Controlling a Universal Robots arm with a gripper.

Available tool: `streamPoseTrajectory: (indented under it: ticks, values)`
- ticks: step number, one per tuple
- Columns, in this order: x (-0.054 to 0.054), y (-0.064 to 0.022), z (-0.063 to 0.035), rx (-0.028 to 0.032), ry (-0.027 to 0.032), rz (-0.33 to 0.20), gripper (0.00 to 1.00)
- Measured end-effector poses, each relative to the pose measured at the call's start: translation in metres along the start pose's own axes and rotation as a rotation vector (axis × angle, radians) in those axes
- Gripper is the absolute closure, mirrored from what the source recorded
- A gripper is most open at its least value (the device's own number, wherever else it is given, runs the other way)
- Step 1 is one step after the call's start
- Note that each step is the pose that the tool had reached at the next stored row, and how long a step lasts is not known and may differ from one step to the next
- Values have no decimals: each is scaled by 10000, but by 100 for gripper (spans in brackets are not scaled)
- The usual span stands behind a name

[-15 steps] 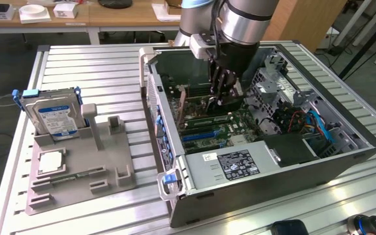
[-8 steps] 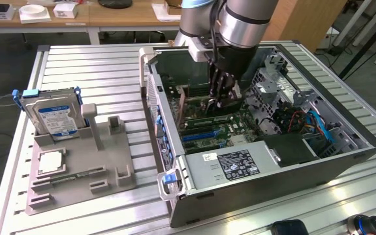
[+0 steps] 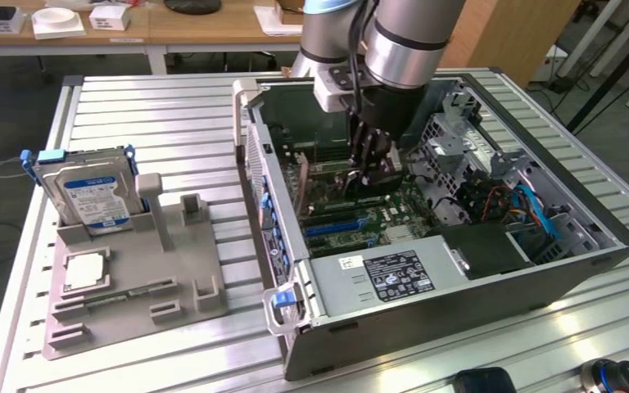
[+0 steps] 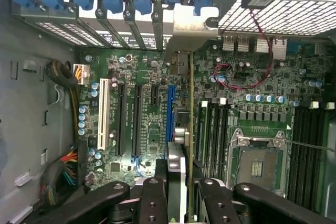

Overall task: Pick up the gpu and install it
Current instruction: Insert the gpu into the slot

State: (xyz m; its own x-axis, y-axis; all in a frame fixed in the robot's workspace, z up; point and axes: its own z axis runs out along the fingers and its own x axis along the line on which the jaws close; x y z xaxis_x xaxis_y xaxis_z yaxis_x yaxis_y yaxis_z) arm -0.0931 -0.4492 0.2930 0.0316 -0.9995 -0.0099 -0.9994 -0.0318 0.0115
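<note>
Edgewise, the gpu [image 4: 190,103] stands clamped in the pincer [image 4: 181,182], long axis toward the slot covers [image 4: 113,24].

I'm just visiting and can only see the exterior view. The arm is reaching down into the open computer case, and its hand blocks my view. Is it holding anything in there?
Observer: Yes. In the wrist view the gripper is closed on the gpu, a thin card seen edge-on.
Operator: Where is the card inside the box?
Observer: It stands right beside the blue slot on the motherboard, with its metal end at the rear wall of the case.
Operator: What's on the other side of it?
Observer: A processor socket in a metal frame, with nothing mounted on it.
</note>
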Motion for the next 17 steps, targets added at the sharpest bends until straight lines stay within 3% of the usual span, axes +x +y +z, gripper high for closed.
streamPoseTrajectory:
  ticks: [17]
  values:
    - [20,45,156,25,0,1,72]
